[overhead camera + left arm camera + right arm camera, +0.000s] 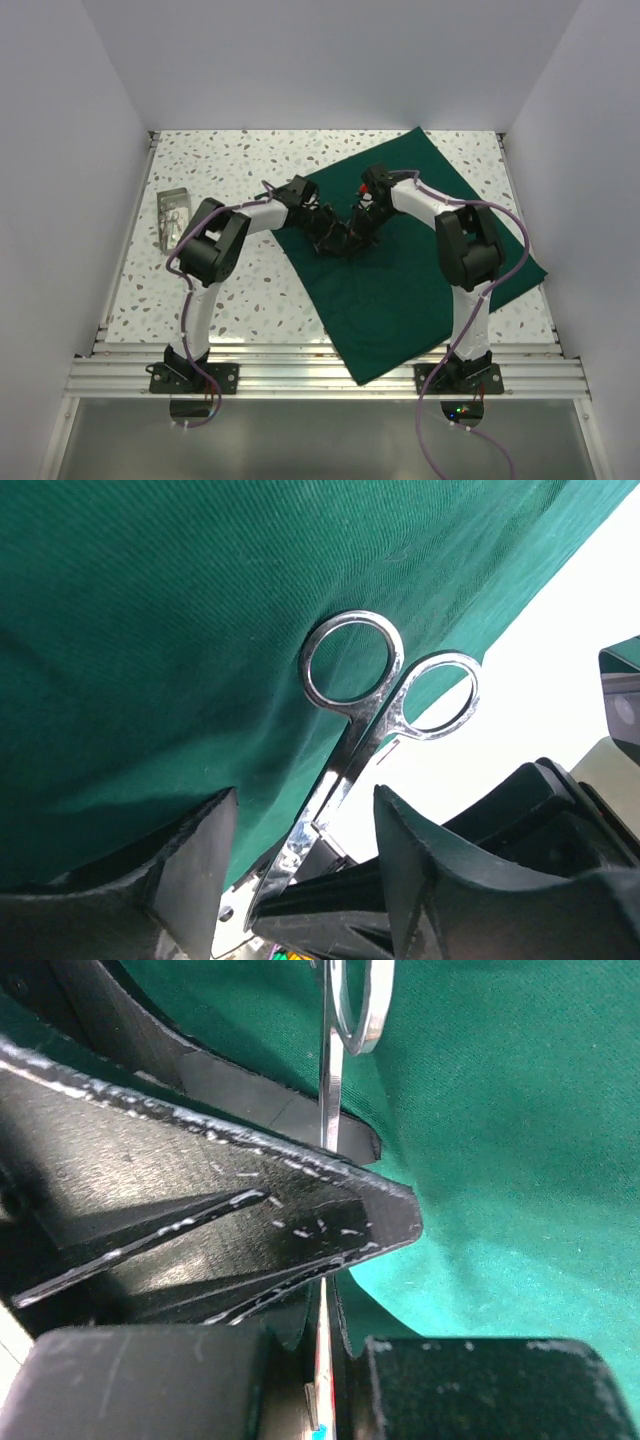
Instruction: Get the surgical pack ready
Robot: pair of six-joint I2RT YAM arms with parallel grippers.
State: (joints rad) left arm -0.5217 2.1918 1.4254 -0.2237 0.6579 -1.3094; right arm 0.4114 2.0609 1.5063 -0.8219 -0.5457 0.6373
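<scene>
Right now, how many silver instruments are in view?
1 for certain: a ring-handled instrument, above the green drape, clamped in the right end effector and inside the open left end effector. The steel tray at far left may hold more; too small to tell.

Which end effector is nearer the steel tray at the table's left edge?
Left. The left end effector is over the green drape, right of the steel tray; the right end effector, gripping the scissors, is farther right.
</scene>
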